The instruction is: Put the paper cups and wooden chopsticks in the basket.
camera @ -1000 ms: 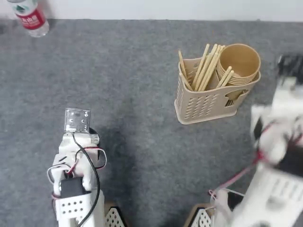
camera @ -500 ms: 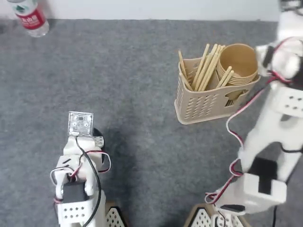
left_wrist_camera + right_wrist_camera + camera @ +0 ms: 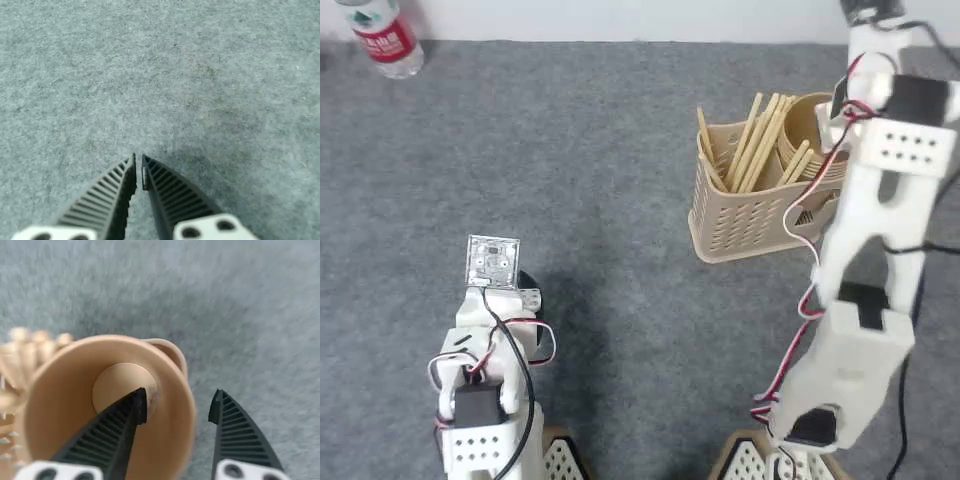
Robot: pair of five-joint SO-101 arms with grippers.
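- The right gripper [image 3: 178, 397] is being held partly open right over the paper cups [image 3: 107, 385]. One finger is being dipped inside the top cup and the other is being hung outside its rim, so the cup wall is being straddled but not pinched.
- The cups are being housed in one end of the basket [image 3: 740, 225], and the wooden chopsticks [image 3: 757, 140] are being leaned upright in the compartment next to them. By the look of it, the job is only just being started.
- Biggest worry imo: if that gripper is being pulled away at a slant, the inner finger is likely being dragged along the cup wall. The top cup could be getting hauled out, or the whole stack tipped.
- The basket looks light and nothing is being used to steady it, so it's being risked with any sideways nudge. It could be getting shoved or rocked across the grey carpet [image 3: 620, 150].
- The chopsticks are being left poking well above the rim, just beside the cups, so they could be getting clipped by the right arm [image 3: 875, 200] and flicked out.
- The left gripper [image 3: 138, 159] is being parked closed on nothing, low over bare carpet and well apart from the basket, so no backup is being offered there.
- The water bottle [image 3: 382, 35] is being left far off in a corner and isn't being threatened.
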